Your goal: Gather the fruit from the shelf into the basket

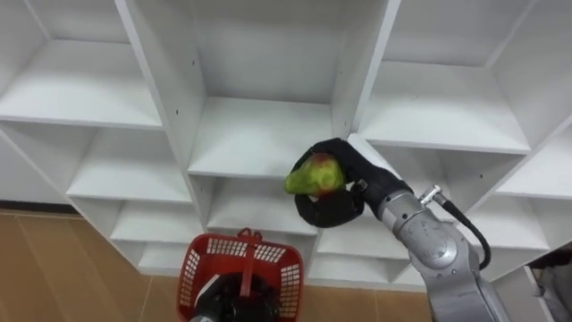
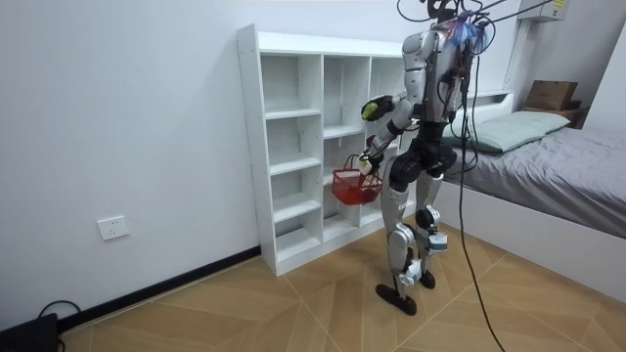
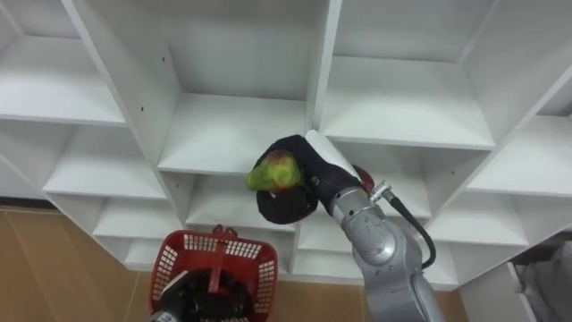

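Gripping the green-red fruit (image 1: 313,175) with fingers of the right hand (image 1: 341,199) curled round it, just off the closet shelf (image 1: 241,134) front edge, above the red basket (image 1: 191,268); risking a miss past its rim if released early.

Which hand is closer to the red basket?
Left. The left hand holds the red basket by its handle; the right hand is higher up, gripping a green fruit.

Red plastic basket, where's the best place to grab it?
By the red handle arching over its open top, coming from above: it spans the middle, so the red plastic basket hangs level. The left hand grips it there.
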